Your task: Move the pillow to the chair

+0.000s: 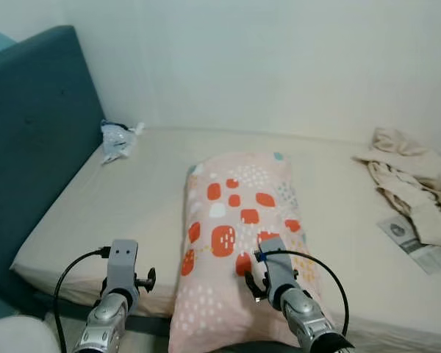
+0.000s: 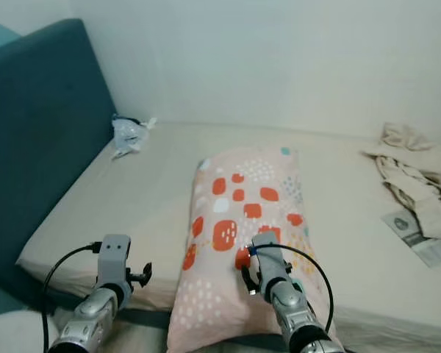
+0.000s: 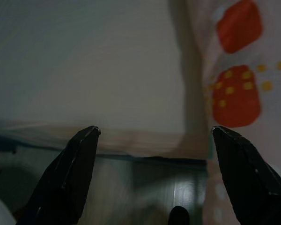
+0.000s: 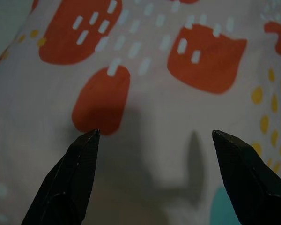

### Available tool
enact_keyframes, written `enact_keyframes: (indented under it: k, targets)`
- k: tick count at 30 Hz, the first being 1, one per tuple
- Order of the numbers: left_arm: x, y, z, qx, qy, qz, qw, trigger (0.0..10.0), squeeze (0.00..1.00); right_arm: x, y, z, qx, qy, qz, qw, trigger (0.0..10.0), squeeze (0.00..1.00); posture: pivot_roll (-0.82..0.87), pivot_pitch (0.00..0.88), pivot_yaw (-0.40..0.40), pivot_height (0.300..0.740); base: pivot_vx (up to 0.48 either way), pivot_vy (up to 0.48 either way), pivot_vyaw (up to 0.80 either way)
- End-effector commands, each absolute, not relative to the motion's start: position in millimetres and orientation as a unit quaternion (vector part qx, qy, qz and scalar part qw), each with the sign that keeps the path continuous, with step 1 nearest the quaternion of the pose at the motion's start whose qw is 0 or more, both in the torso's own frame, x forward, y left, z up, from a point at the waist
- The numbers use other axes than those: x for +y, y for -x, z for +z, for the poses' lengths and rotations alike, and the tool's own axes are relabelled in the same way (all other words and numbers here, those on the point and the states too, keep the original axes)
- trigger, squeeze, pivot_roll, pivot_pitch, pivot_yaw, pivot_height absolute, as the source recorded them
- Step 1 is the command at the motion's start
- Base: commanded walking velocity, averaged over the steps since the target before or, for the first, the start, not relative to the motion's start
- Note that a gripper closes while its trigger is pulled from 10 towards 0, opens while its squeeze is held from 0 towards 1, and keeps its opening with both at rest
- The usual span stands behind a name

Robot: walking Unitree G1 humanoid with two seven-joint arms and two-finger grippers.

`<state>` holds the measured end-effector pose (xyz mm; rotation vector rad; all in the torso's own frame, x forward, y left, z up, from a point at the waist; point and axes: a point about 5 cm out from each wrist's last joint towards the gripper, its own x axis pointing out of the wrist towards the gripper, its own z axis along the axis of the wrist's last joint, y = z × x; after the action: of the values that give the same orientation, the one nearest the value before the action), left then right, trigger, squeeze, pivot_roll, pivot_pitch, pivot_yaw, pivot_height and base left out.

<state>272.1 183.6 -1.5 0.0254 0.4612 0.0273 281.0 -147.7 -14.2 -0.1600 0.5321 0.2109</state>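
A home bedroom: a bed (image 1: 117, 198) with teal headboard (image 1: 37, 125), patterned pillow (image 1: 239, 220), and what looks like crumpled clothing (image 1: 411, 184).

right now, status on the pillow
Right gripper open over pillow, no grasp. Left gripper open beside it at bed edge. Nothing in the way.
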Motion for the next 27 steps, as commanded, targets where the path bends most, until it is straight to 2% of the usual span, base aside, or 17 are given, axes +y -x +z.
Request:
enact_keyframes:
  k: [1, 7, 27]
  targets:
    - [184.8, -271.9, -1.9, 0.235, -0.026, 0.004, 0.972, 10.0, 0.0, -147.5, -278.7, -16.0, 0.264, 0.073, 0.101, 0.956, 10.0, 0.0, 0.0, 0.062, 0.0, 0.705, 0.0, 0.0, 0.0]
    - [181.9, -271.2, -5.0, 0.251, -0.025, 0.001, 0.968, 10.0, 0.0, -148.0, -279.4, -15.0, 0.26, 0.071, 0.098, 0.958, 10.0, 0.0, -0.01, 0.063, 0.005, 0.705, 0.0, -0.4, 0.0]
    - [179.8, -274.1, -4.2, 0.261, -0.031, -0.012, 0.965, 10.0, 0.0, -149.5, -276.9, -17.5, 0.268, 0.071, 0.101, 0.955, 10.0, 0.0, -0.01, 0.053, 0.007, 0.705, 0.0, 0.0, 0.0]
